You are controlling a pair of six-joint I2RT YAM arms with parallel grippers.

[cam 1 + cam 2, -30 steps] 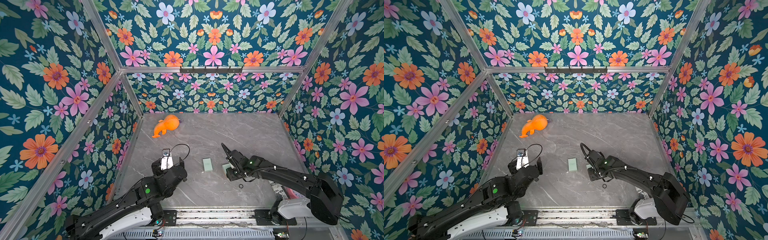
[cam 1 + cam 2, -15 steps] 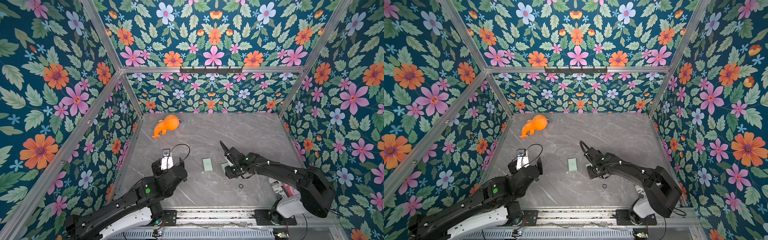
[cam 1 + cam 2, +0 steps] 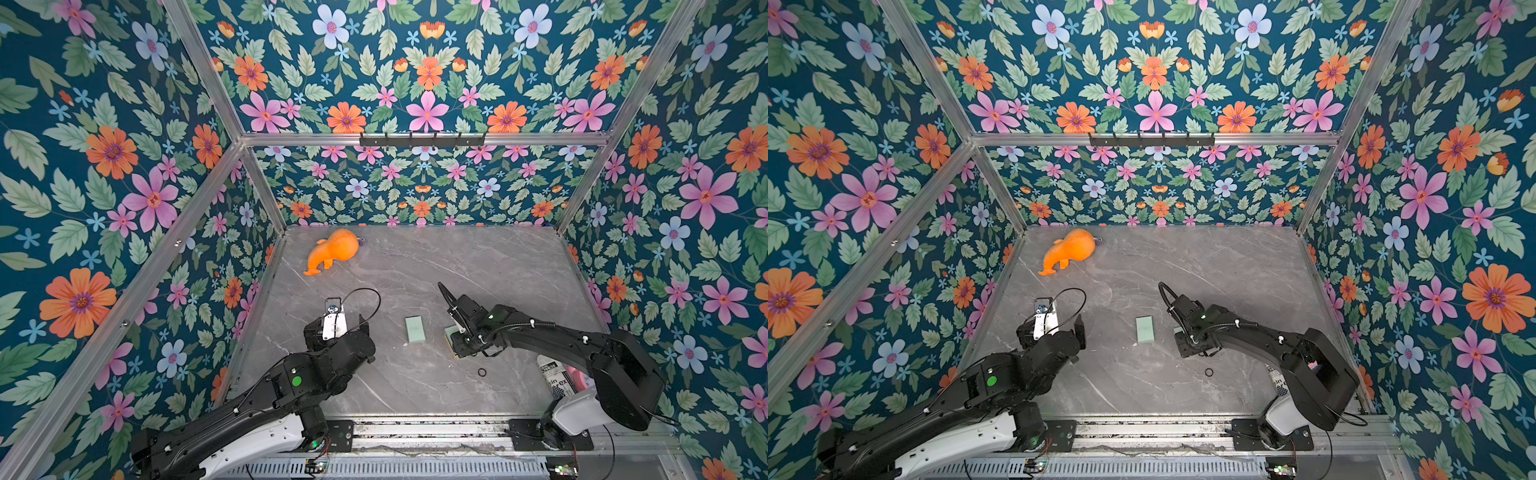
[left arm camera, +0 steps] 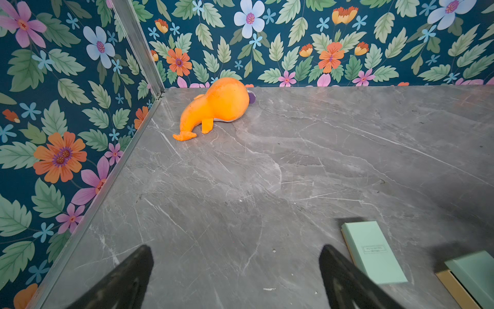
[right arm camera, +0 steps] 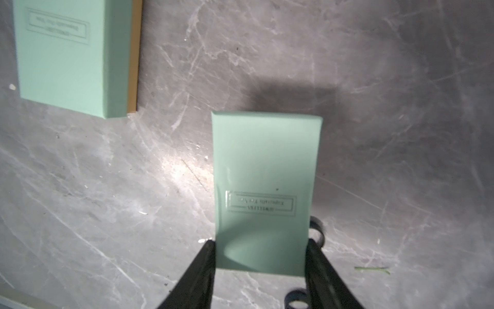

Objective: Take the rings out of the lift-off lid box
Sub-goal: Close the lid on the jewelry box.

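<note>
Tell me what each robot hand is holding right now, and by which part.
The right hand grips a mint-green box by its two long sides, near one end. The left hand is open and holds nothing.

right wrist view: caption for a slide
Right gripper holds a mint box; black rings beside it, second mint piece nearby.

Thin black ring flat, near mint-green box

The left arm stayed raised above the table, and the left end effector pointed ahead with its fingers spread wide, holding nothing. The right arm stretched toward the middle, wrist bent down. The right end effector clamped opposite sides of a box.
</note>
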